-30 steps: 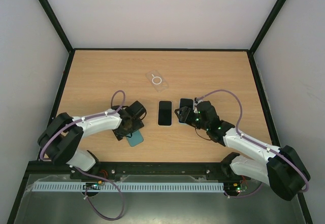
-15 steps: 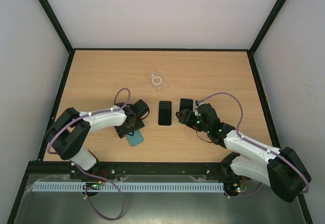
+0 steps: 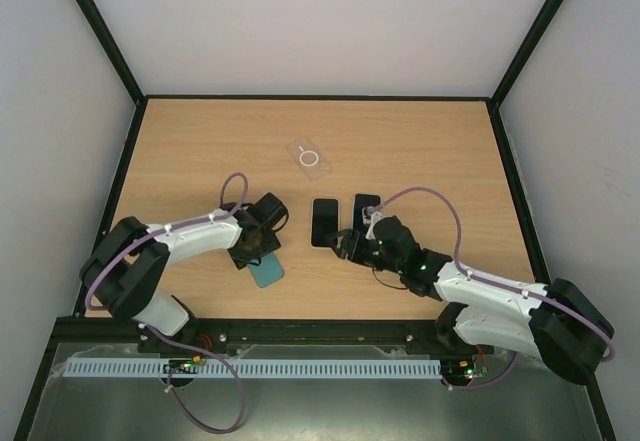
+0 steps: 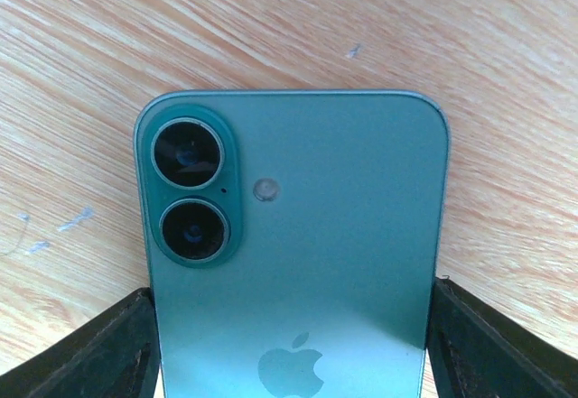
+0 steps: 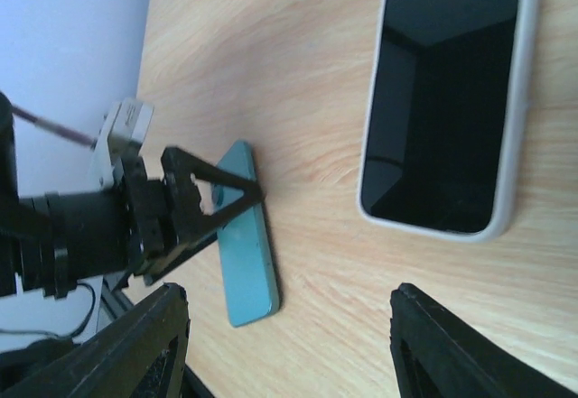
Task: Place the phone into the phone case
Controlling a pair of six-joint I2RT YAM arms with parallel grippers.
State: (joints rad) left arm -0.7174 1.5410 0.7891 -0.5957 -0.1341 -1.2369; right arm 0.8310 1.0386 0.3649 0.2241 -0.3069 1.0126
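A teal phone (image 4: 298,236) lies back-up on the wooden table; it also shows in the top view (image 3: 267,272) and in the right wrist view (image 5: 248,254). My left gripper (image 4: 291,348) straddles its upper half, with a finger against each long edge (image 3: 256,244). A clear phone case (image 3: 309,157) with a white ring lies further back. A light-edged phone (image 3: 323,222), screen up, lies mid-table and shows in the right wrist view (image 5: 447,100). My right gripper (image 3: 350,244) is open and empty just near-right of it, jaws wide apart (image 5: 289,335).
A dark rectangular phone-sized item (image 3: 366,207) lies just right of the light-edged phone, close to my right wrist. Black rails (image 3: 125,161) border the table at left, right and back. My left gripper shows in the right wrist view (image 5: 194,199).
My right gripper has moved left and nearer, from beside the dark item to the near end of the light-edged phone. My left gripper stays on the teal phone, which has barely shifted.
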